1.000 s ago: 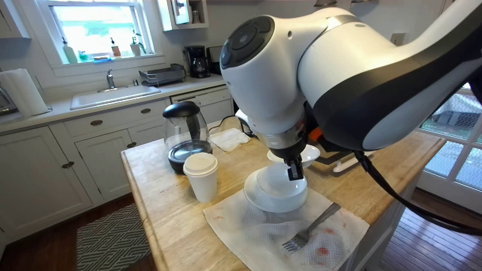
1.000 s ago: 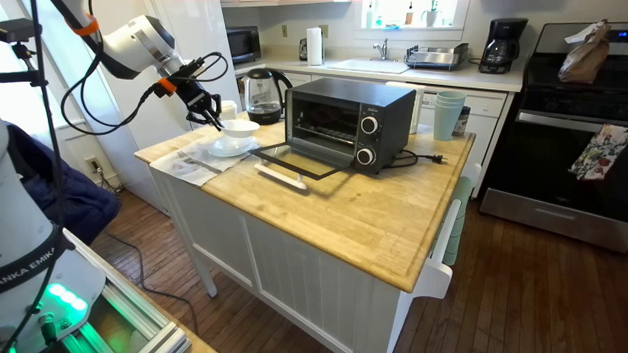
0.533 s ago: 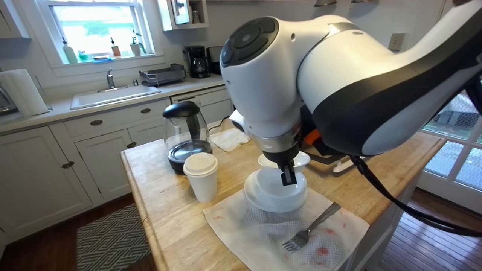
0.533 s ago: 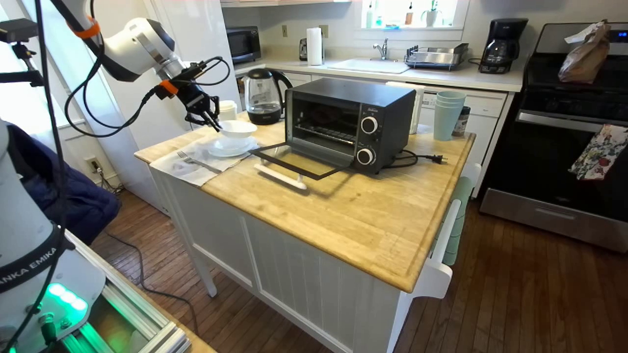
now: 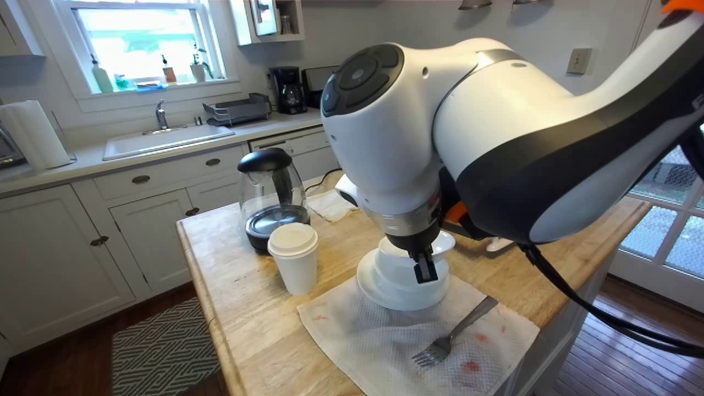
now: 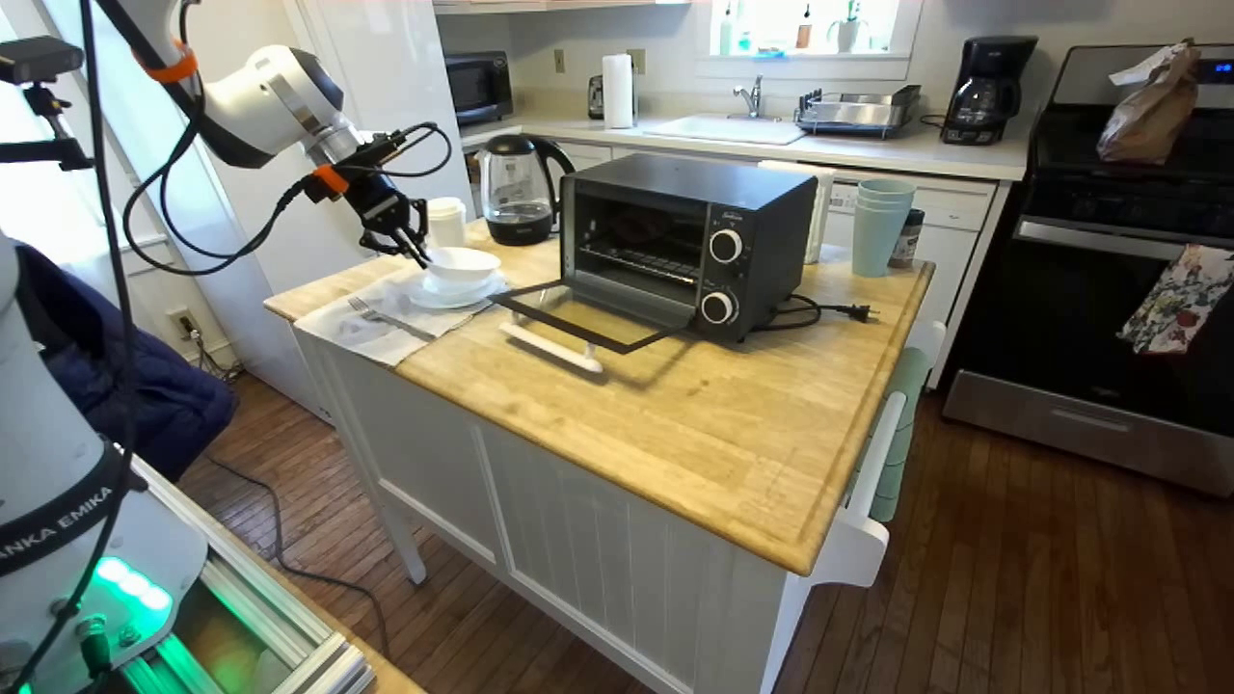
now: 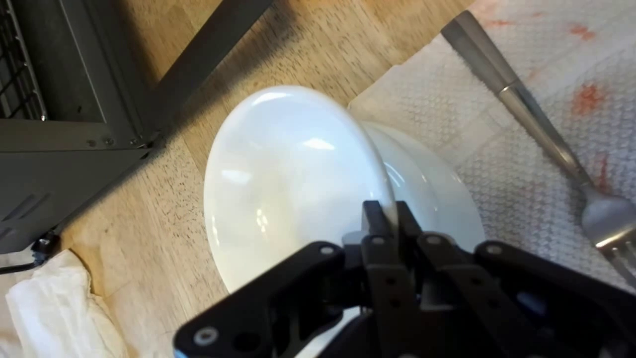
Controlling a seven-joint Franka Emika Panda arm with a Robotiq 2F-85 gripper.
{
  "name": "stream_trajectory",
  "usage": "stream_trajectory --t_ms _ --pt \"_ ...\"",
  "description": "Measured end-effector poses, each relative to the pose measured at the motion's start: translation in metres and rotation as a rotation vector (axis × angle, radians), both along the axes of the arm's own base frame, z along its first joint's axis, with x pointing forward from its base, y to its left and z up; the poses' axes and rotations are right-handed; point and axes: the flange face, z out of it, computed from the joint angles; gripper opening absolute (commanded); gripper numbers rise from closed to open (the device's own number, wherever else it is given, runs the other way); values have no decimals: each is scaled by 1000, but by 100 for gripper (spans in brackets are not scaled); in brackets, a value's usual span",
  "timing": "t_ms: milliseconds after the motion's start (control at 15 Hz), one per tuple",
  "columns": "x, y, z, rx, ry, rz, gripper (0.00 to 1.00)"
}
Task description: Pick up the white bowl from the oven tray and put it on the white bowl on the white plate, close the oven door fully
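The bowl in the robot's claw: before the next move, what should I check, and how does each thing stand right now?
1. Grip: ok. The gripper is shut on the rim of the upper bowl.
2. Landing spot: ok. The lower bowl sits on the plate.
3. Lined up: cannot tell. The bowls overlap in every view, but the slanted angles leave centring unclear.
4. Bowls touching before letting go: cannot tell. The upper bowl hides where they would meet.
5. Nearby cutlery: ok. The fork lies on the paper towel, apart from the plate.
6. Oven door shut: not ok. It is open; closing it probably comes later.
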Motion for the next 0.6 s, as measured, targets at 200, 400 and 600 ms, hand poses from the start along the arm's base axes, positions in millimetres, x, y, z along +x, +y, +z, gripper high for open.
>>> stream_trajectory --t_ms 200,400,600 --pt "-1 2 -3 0 7 6 2" --pt "-3 4 -7 0 22 16 2" --pt "-4 4 -10 3 35 13 2"
